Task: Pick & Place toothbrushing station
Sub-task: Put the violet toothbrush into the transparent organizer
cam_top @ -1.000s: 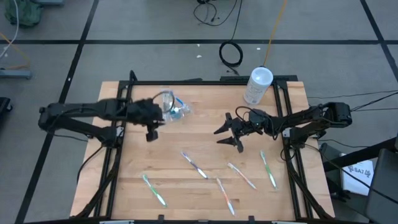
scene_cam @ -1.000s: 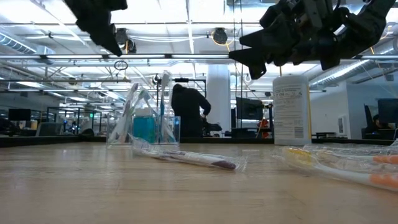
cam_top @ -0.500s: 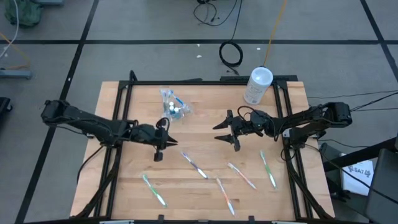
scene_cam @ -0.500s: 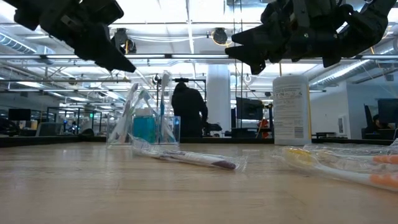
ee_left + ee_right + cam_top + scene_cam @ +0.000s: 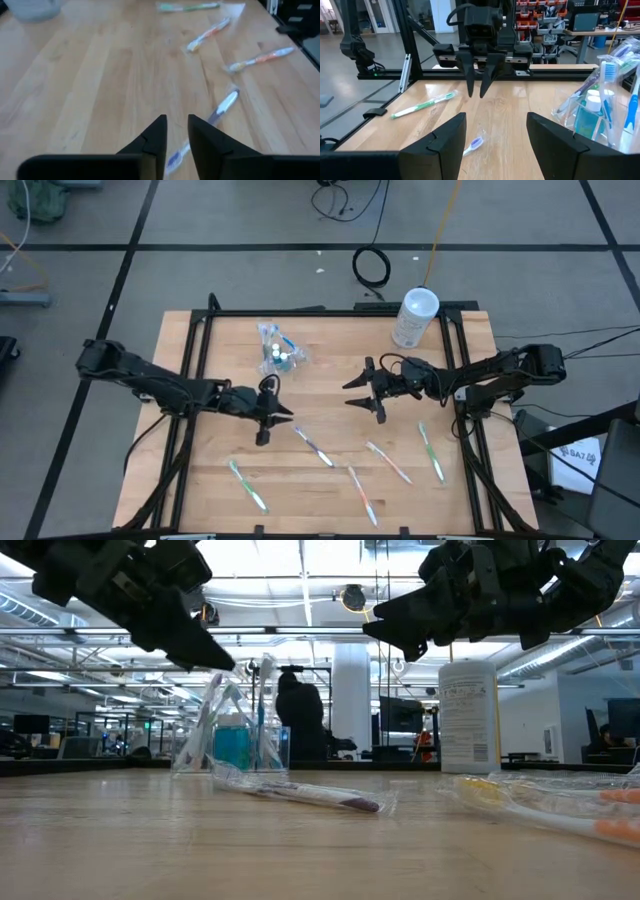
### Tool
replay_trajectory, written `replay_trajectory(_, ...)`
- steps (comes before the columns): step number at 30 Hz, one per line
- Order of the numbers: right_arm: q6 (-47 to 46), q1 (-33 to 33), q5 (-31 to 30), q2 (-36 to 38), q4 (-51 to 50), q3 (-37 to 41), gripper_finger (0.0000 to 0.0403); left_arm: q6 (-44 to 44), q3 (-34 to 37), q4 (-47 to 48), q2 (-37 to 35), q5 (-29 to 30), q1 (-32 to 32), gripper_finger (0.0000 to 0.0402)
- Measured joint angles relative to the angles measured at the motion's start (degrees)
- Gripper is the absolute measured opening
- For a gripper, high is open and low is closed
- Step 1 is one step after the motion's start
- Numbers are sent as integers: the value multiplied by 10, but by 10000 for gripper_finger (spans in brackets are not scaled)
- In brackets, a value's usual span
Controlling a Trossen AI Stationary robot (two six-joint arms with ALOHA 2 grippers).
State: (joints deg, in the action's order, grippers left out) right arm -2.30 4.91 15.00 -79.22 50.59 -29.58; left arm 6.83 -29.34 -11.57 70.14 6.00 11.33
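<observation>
A clear pouch [image 5: 278, 352] stands upright on its base at the table's far middle, with teal white-capped tubes and toothbrushes inside; it also shows in the low view [image 5: 232, 735] and the right wrist view [image 5: 605, 100]. Several wrapped toothbrushes lie flat on the near half of the table. My left gripper [image 5: 270, 412] hangs above the left end of a blue-headed toothbrush [image 5: 220, 107], its fingers [image 5: 155, 137] a narrow gap apart and empty. My right gripper [image 5: 362, 392] is half open and empty, raised over the table's middle, facing the left gripper [image 5: 476, 92].
A whitish cylindrical canister [image 5: 415, 317] stands at the far right corner. Loose toothbrushes lie at the near left [image 5: 248, 485], near middle [image 5: 362, 493] and right [image 5: 388, 461], [image 5: 430, 450]. Black frame rails [image 5: 190, 380] run along the table's sides. A person stands in the room behind [image 5: 300, 720].
My left gripper has gone from beside the pouch toward the table's near edge and to the right, and has come down over the blue-headed toothbrush. The pouch has stayed upright where it was.
</observation>
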Motion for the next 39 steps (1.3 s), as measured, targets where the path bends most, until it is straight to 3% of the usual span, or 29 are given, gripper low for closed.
replay_trajectory(12, 0, 0, 0, 0, 3, 0, 201, -36, 0, -83, 58, 0, 0, 175)
replay_trajectory(25, 61, 20, -1, 0, -7, 0, 201, -96, -1, -111, 57, -4, -3, 184)
replay_trajectory(33, 32, 52, -3, 0, -51, 0, 201, -110, -1, -124, 80, -83, -20, 184)
replay_trajectory(39, 32, 60, -3, 0, -66, 0, 201, -132, -1, -184, 148, -153, -44, 184)
